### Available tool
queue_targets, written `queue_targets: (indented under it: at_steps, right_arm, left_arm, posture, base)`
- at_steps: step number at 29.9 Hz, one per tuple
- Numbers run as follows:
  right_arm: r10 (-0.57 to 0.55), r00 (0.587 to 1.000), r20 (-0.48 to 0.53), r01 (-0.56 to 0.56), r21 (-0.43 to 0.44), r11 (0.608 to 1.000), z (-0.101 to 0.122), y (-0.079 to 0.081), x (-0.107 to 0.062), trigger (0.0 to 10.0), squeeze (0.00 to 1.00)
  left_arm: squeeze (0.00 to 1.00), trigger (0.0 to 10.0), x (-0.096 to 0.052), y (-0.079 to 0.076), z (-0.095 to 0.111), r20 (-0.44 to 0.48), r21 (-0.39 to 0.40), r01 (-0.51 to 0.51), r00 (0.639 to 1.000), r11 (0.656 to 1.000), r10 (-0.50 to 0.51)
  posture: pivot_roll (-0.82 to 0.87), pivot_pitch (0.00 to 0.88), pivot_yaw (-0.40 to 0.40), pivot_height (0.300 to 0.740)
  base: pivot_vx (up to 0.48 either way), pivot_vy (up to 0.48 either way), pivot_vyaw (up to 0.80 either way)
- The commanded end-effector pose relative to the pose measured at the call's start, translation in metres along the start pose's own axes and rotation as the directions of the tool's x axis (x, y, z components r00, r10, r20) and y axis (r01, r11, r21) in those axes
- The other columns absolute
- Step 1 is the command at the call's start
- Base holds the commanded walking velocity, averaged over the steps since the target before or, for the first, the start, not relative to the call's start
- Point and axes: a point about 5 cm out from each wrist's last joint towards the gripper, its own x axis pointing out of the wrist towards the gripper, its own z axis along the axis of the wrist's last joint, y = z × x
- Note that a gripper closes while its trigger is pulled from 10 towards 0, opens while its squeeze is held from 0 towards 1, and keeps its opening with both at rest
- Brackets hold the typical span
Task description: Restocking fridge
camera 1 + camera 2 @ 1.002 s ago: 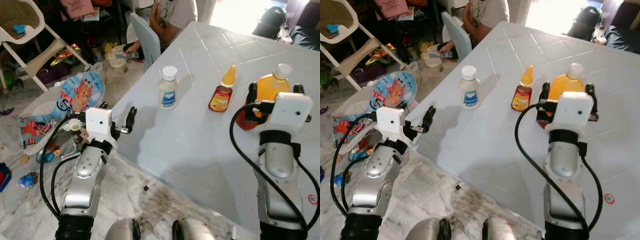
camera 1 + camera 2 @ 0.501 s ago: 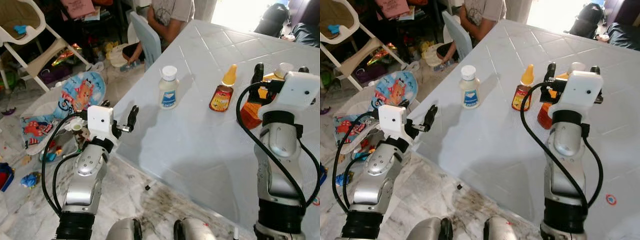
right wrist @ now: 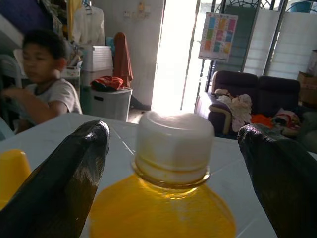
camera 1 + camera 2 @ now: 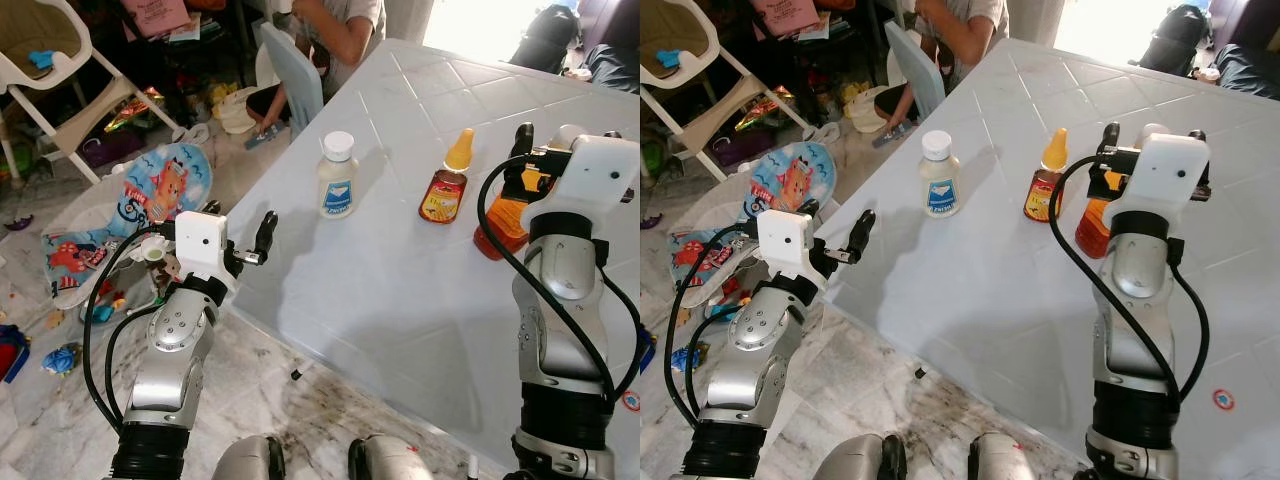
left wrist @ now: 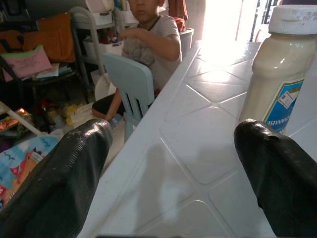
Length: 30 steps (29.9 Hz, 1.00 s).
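White tiled table (image 4: 380,290) bears an orange juice bottle (image 3: 163,208); the right gripper (image 3: 173,148) straddles its cap, fingers spread, gripping nothing. Beside the mayonnaise jar (image 4: 338,176), the left gripper (image 5: 173,173) gapes empty.

A person (image 4: 345,25) in a grey shirt sat at the far corner of the white tiled bench (image 4: 400,290), well beyond the left fingers, on a pale blue chair (image 4: 297,75). Out to the side of those fingers, away from the bench, a white high chair (image 4: 55,70) stood among clutter. Nearer them a blue cartoon-printed baby seat (image 4: 150,195) lay on the marble floor (image 4: 260,400), with small toys (image 4: 60,355) scattered around it. Past the right fingers a bright doorway (image 3: 173,49) opened, a coloured chart (image 3: 217,35) hung beside it, and a dark sofa (image 3: 247,94) carried heaped clothes.
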Motion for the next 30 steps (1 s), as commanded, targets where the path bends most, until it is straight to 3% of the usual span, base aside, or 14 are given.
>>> queue_targets:
  at_steps: [1, 2, 3, 30]
  right_arm:
    - [-0.001, 1.0, 0.0, 0.001, 0.006, 1.0, 0.0012, -0.0011, 0.0029, 8.3, 0.0]
    - [-0.002, 1.0, 0.0, 0.002, 0.004, 1.0, 0.0012, -0.0017, 0.0041, 1.9, 0.0]
    - [-0.002, 1.0, 0.0, 0.002, 0.001, 1.0, 0.0012, -0.0024, 0.0058, 0.0, 0.0]
    - [0.027, 0.999, -0.024, -0.026, 0.035, 0.999, 0.0027, 0.002, 0.0081, 0.0, 0.0]
  left_arm:
    - [0.0, 10.0, -0.0024, 0.0013, -0.0037, -0.021, 0.007, 0.006, 1.0, 1.0, -0.005]
    - [0.0, 10.0, -0.0028, 0.001, -0.004, -0.023, 0.007, 0.006, 1.0, 1.0, -0.006]
    - [0.0, 10.0, -0.0031, 0.0007, -0.0047, -0.026, 0.007, 0.007, 1.0, 1.0, -0.007]
    - [0.0, 10.0, -0.0031, -0.0004, -0.0063, -0.037, 0.008, 0.008, 0.999, 1.0, -0.008]
  posture:
    - [-0.1, 0.113, 0.064, 0.74]
    - [-0.1, 0.113, 0.064, 0.74]
    - [-0.1, 0.113, 0.064, 0.74]
    - [-0.1, 0.114, 0.06, 0.74]
  base:
    - [0.0, 0.0, 0.0]
    - [0.0, 0.0, 0.0]
    - [0.0, 0.0, 0.0]
    - [0.0, 0.0, 0.0]
